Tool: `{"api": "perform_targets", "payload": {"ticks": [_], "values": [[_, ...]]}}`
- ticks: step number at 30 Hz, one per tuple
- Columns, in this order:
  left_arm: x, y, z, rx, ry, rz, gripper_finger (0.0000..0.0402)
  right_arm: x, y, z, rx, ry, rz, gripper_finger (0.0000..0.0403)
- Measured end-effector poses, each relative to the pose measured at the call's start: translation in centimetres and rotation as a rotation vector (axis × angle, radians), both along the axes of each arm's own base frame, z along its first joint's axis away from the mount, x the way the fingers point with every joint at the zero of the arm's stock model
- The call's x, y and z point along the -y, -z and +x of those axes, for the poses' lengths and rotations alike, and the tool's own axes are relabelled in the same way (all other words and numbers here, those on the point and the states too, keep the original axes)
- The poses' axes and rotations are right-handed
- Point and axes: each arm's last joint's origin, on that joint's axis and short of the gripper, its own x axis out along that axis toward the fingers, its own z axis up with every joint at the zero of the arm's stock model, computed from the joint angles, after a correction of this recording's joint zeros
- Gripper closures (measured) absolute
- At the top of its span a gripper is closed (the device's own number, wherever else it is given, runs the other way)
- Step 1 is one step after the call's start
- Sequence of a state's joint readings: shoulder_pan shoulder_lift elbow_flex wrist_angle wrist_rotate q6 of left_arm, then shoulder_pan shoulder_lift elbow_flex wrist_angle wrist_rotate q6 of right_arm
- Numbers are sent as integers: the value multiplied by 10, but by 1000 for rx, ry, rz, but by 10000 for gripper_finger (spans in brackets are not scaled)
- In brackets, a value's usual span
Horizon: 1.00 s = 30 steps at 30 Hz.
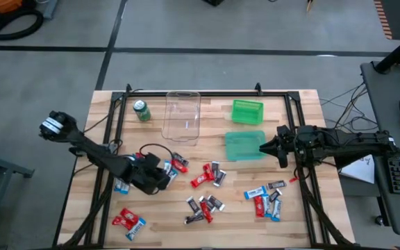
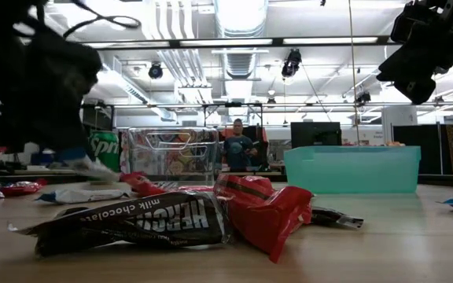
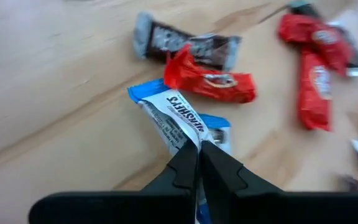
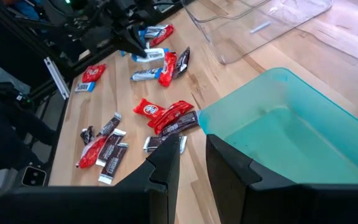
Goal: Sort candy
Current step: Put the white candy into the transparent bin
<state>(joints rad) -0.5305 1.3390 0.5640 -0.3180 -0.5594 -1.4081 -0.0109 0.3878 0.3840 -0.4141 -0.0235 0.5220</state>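
Wooden table (image 1: 304,118) — scattered candy (image 1: 207,175); clear bin (image 1: 182,117); green bins (image 1: 245,146); soda can (image 1: 142,110)

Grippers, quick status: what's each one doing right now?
Left gripper: shut on a blue-and-white candy bar among the scattered candy.
Right gripper: slightly open, holding nothing, hovering by the teal bin.

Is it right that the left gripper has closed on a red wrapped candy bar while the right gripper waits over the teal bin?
Not quite: the left gripper is shut on a blue-and-white wrapped candy bar, as the left wrist view shows. The right gripper does wait over the teal plastic bin.
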Motion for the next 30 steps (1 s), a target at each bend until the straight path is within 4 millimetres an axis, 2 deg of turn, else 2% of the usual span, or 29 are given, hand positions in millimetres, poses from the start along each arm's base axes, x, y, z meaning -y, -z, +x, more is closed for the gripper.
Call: {"api": "perform_targets", "payload": {"ticks": [14,22,25,30], "values": [[-7,-48,-15,156,134,11,401,1,0,0,0,18,-20,335],[-12,-87,-6,283,103,217,401,1,0,1,0,13,-34,335],[-23,-101,1,281,86,305,401,1,0,1,0,13,-34,335],[-52,-117,14,225,58,435,401,1,0,1,0,18,-39,335]]}}
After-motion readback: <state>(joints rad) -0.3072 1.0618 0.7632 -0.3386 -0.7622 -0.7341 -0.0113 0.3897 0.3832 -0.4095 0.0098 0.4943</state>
